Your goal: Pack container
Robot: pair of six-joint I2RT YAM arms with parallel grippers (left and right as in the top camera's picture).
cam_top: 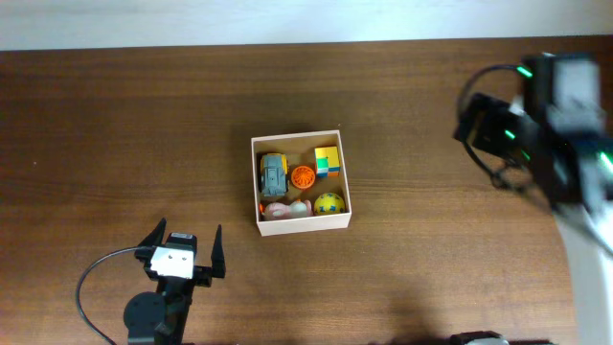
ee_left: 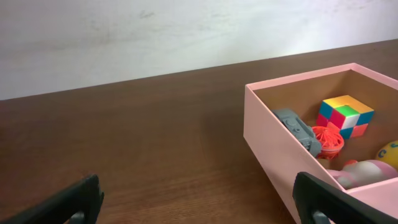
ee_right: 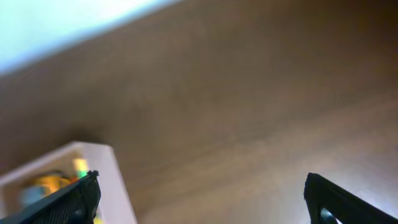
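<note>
At the near left of the table point(cam_top: 115, 125), the left arm sits low with its gripper point(cam_top: 188, 232) pointing toward the far edge. Its two dark fingers are spread wide, with only bare wood between them. The right arm point(cam_top: 556, 115) is raised at the far right and blurred from overhead. In its wrist view the right gripper point(ee_right: 202, 199) is also splayed and holds nothing.

The container point(cam_top: 302, 225) rests mid-table, well apart from both grippers. It is a square, shallow cardboard box, pale outside and tan inside. In it lie a grey car point(cam_top: 274, 174), a ribbed orange disc point(cam_top: 303, 176), a multicoloured cube point(cam_top: 328, 161), a yellow ball point(cam_top: 329, 203) and a smooth pink toy point(cam_top: 283, 208). The tabletop is dark brown wood grain.
</note>
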